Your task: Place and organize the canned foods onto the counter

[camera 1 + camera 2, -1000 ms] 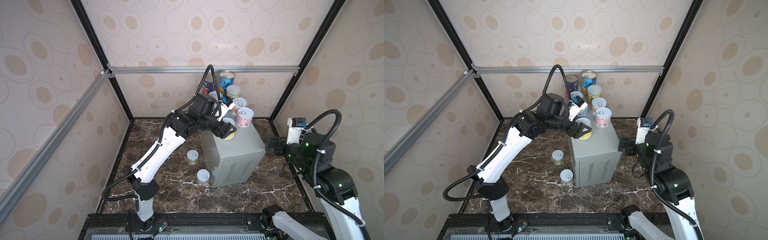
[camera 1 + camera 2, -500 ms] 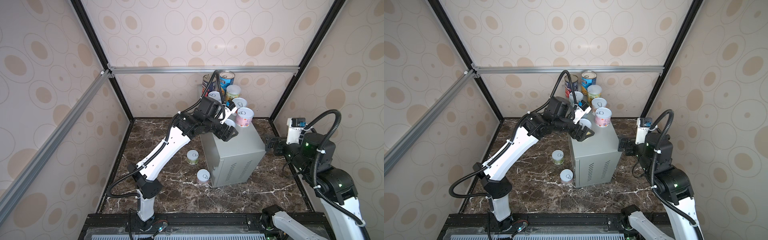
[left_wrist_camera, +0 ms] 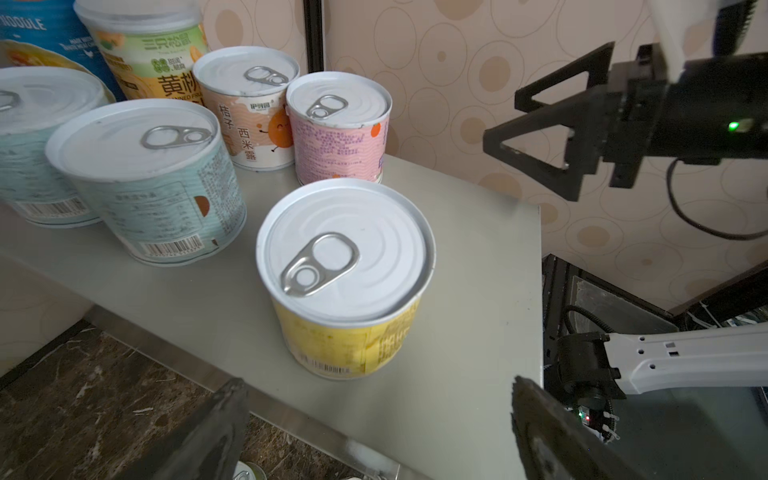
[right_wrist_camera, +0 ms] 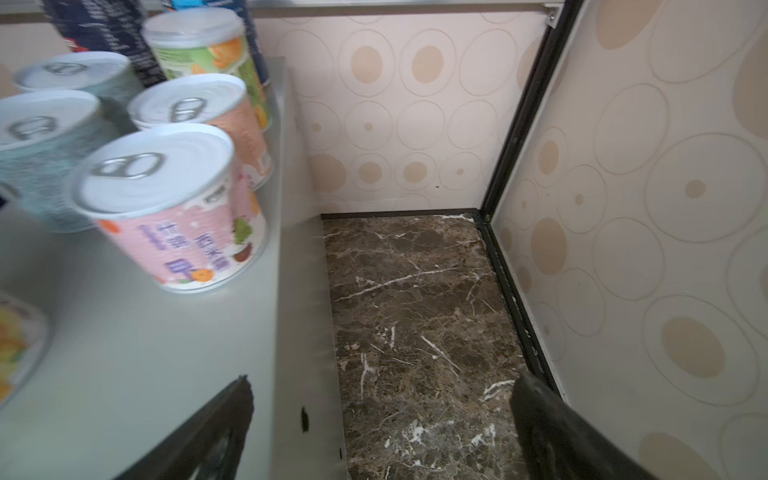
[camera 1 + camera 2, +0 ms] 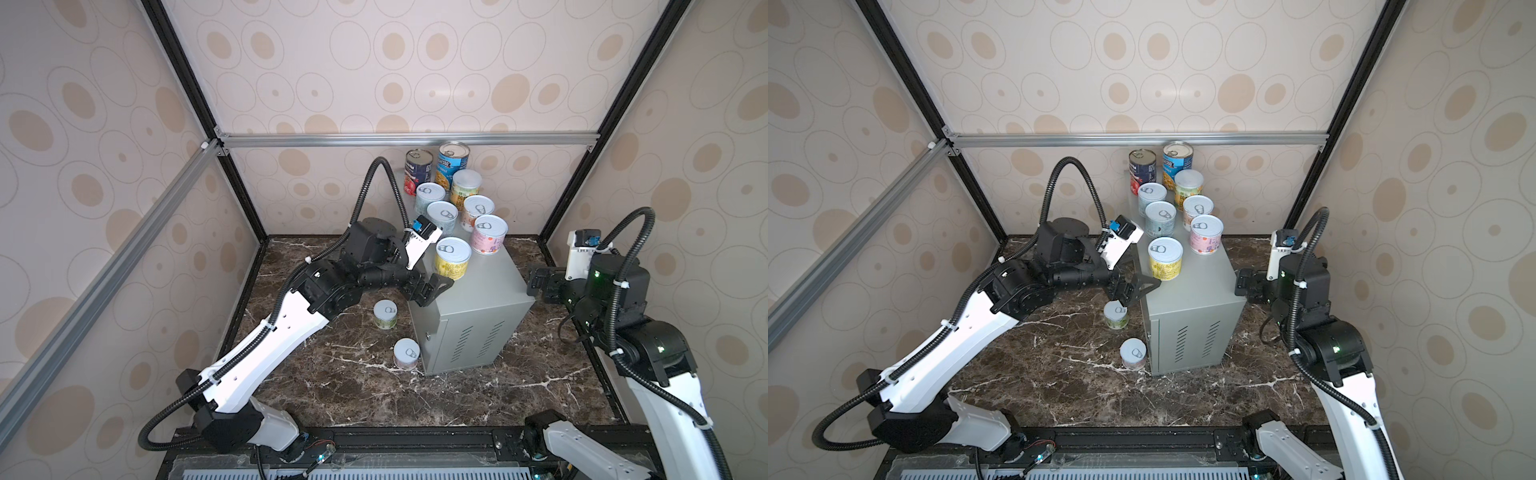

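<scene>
Several canned foods stand on the grey counter (image 5: 482,303) (image 5: 1196,291), the two tall metal-topped ones at the back. Nearest the front stands a yellow can (image 5: 452,257) (image 5: 1165,257) (image 3: 345,274), upright and free. My left gripper (image 5: 430,289) (image 5: 1133,291) (image 3: 378,386) is open and empty, just off the counter's left edge, a little short of that can. Two more cans stand on the marble floor, a green one (image 5: 385,314) (image 5: 1115,314) and a pinkish one (image 5: 406,353) (image 5: 1133,353). My right gripper (image 5: 536,286) (image 5: 1246,284) (image 4: 384,378) hangs open and empty at the counter's right edge, near the pink can (image 4: 174,208).
Patterned walls with black and aluminium frame posts (image 5: 582,166) close in the cell on three sides. Dark marble floor (image 5: 353,395) lies in front of the counter and to its right (image 4: 415,311). The counter top in front of the yellow can (image 3: 478,291) is bare.
My left gripper has opened, set the yellow can down on the counter and drawn back to the left edge. The right arm has moved a little.
</scene>
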### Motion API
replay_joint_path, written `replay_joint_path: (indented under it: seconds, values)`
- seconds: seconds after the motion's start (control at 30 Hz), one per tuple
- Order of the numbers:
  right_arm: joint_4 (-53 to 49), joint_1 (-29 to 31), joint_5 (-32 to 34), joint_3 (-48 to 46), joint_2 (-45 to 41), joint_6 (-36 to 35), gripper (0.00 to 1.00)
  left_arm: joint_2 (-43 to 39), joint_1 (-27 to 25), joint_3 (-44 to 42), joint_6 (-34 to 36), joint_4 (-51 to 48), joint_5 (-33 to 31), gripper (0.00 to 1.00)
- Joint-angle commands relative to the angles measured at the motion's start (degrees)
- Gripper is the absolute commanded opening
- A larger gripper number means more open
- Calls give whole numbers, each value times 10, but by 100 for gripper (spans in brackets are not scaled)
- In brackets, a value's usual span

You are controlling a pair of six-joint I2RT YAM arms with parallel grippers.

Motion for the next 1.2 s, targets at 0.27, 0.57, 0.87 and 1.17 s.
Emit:
replay_joint_path:
  seconds: [0.27,0.57,0.87,1.17]
  values:
    - [-7,-102,-109,-15,42,14,100,-69,12,-73,-1,28,-33,98]
    - [4,-102,-132,-76,14,20,100,-86,33,-93,1,31,-23,98]
    - [8,-102,-215,-104,-4,25,100,-95,46,-126,-7,46,-16,98]
    - [11,-101,-300,-126,-21,40,100,-96,94,-181,-53,76,-69,98]
